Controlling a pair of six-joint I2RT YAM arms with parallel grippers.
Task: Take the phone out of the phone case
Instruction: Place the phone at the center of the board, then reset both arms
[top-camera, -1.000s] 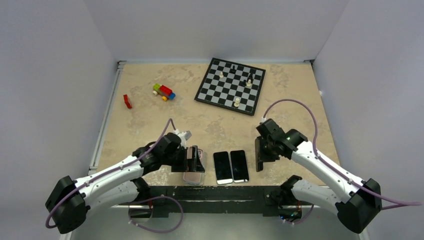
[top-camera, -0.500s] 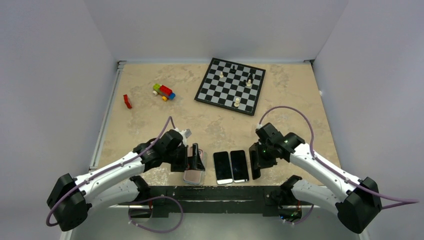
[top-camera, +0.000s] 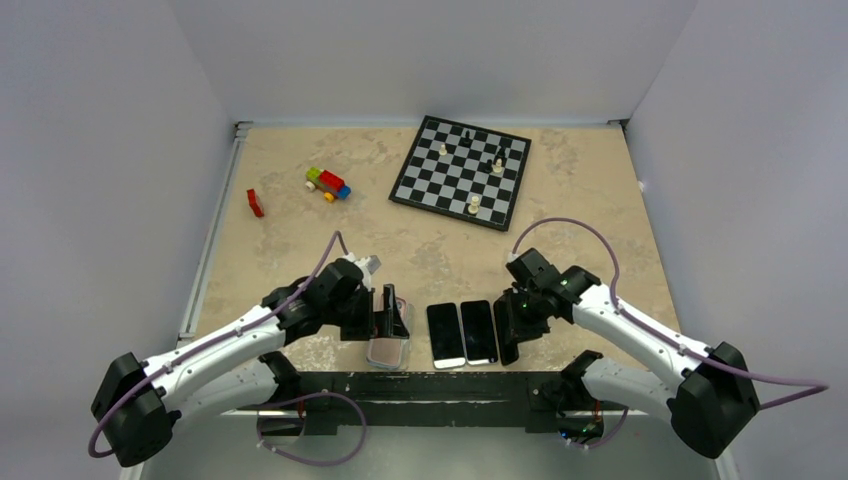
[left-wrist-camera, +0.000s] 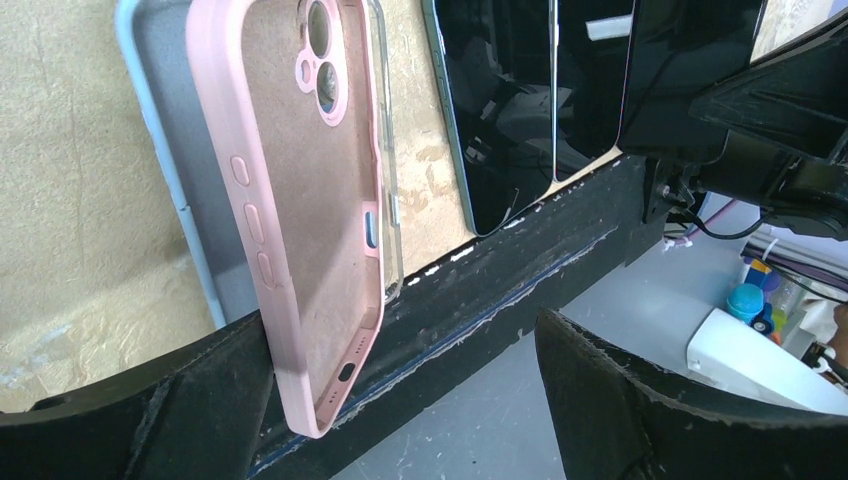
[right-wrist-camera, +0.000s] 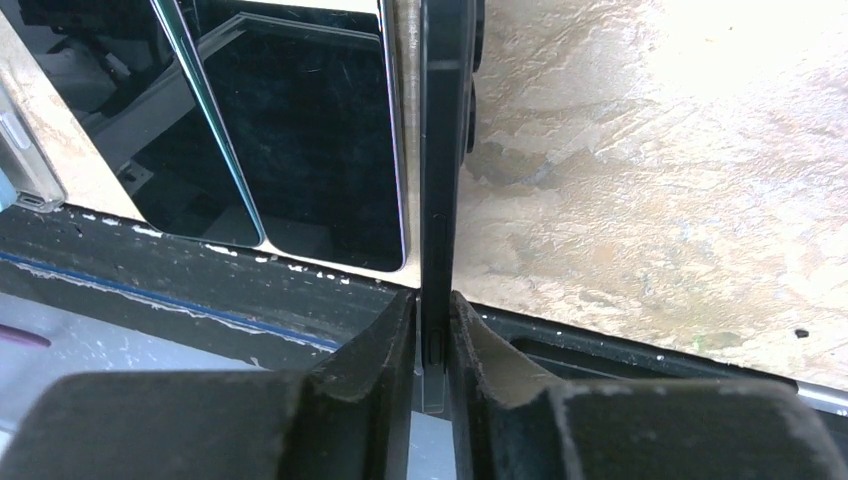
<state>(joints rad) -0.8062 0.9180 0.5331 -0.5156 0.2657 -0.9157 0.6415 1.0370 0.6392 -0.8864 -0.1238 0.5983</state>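
Observation:
A pink phone case (left-wrist-camera: 290, 200) stands tilted on its edge, empty, leaning on the left finger of my left gripper (left-wrist-camera: 400, 330), which is wide open. A clear case (left-wrist-camera: 385, 120) and a pale blue case (left-wrist-camera: 160, 150) lie behind it. From above, the left gripper (top-camera: 388, 312) sits over these cases (top-camera: 388, 348). My right gripper (right-wrist-camera: 432, 300) is shut on a black phone (right-wrist-camera: 443, 150) held upright on its edge. That phone (top-camera: 510, 325) stands just right of two bare phones (top-camera: 462, 332) lying screen-up side by side.
A black rail (top-camera: 440, 385) runs along the table's near edge, close under both grippers. A chessboard (top-camera: 460, 170) with a few pieces lies at the back. Toy blocks (top-camera: 328, 184) and a red brick (top-camera: 255, 203) sit at the back left.
The right arm has moved left and down with the phone on edge, up beside the two lying phones. The left arm has shifted only slightly.

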